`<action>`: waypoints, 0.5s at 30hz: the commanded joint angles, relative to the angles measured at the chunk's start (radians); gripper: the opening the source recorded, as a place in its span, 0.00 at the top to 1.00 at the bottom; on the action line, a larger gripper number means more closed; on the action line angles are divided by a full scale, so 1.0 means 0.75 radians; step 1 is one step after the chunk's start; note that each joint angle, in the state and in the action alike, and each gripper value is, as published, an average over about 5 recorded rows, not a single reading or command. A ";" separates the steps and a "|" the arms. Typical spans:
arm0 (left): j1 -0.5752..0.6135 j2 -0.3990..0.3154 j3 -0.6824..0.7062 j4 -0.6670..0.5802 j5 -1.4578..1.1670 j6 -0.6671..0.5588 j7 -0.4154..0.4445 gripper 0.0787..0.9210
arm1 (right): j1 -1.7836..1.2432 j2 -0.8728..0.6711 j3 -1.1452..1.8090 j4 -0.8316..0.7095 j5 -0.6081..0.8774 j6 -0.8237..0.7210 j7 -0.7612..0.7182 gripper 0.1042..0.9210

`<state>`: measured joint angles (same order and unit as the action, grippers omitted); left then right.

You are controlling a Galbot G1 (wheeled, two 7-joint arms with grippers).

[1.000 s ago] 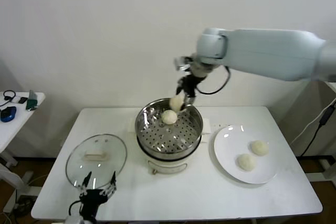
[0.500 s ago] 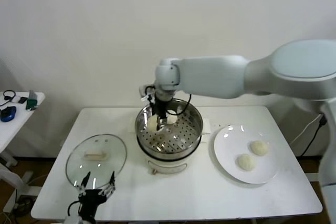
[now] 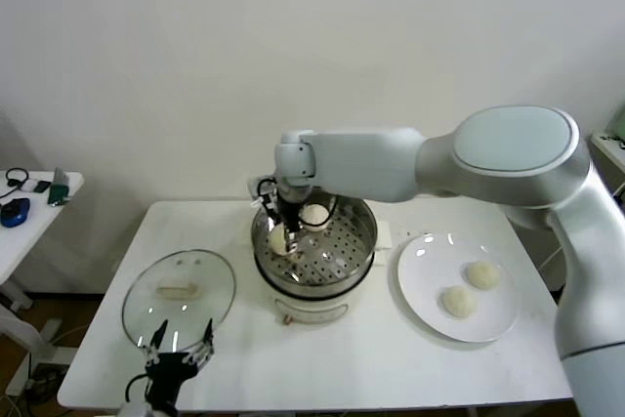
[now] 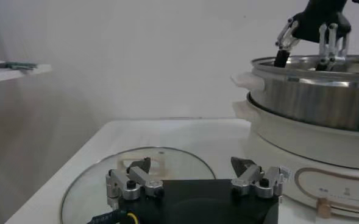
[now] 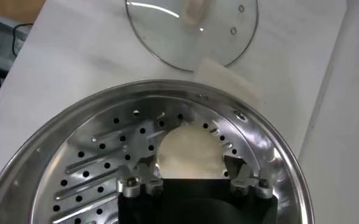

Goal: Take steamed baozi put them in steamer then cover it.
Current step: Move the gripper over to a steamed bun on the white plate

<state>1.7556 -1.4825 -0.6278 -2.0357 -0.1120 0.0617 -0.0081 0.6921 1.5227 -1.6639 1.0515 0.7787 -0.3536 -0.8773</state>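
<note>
The steel steamer (image 3: 314, 253) stands mid-table on its white base. My right gripper (image 3: 282, 231) reaches down inside its left side, opening around a baozi (image 3: 278, 238) on the perforated tray. In the right wrist view that baozi (image 5: 188, 152) sits between my fingers (image 5: 144, 165) near the steamer's wall (image 5: 270, 164). Another baozi (image 3: 314, 214) lies at the back of the tray. Two baozi (image 3: 482, 274) (image 3: 456, 302) lie on the white plate (image 3: 425, 275). The glass cover (image 3: 179, 295) lies flat on the table to the left. My left gripper (image 3: 176, 358) waits open at the front edge, just before the cover (image 4: 136, 176).
The plate sits to the right of the steamer. A small side table (image 3: 29, 197) with gadgets stands off the far left. A wall runs behind the table. The left wrist view shows the steamer (image 4: 313, 97) with the right gripper (image 4: 313, 36) above its rim.
My right gripper carried the baozi from above the steamer's back rim leftward and down into the left side of the steamer. The left arm has not moved.
</note>
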 commanded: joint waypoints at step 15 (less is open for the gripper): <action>-0.021 -0.027 0.004 -0.007 0.018 0.010 0.009 0.12 | 0.457 -1.147 -0.401 0.748 -0.282 0.133 -0.118 0.12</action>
<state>1.7431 -1.5001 -0.6240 -2.0401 -0.1005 0.0687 -0.0031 0.9416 1.0723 -1.8153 1.3715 0.7132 -0.2825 -0.9541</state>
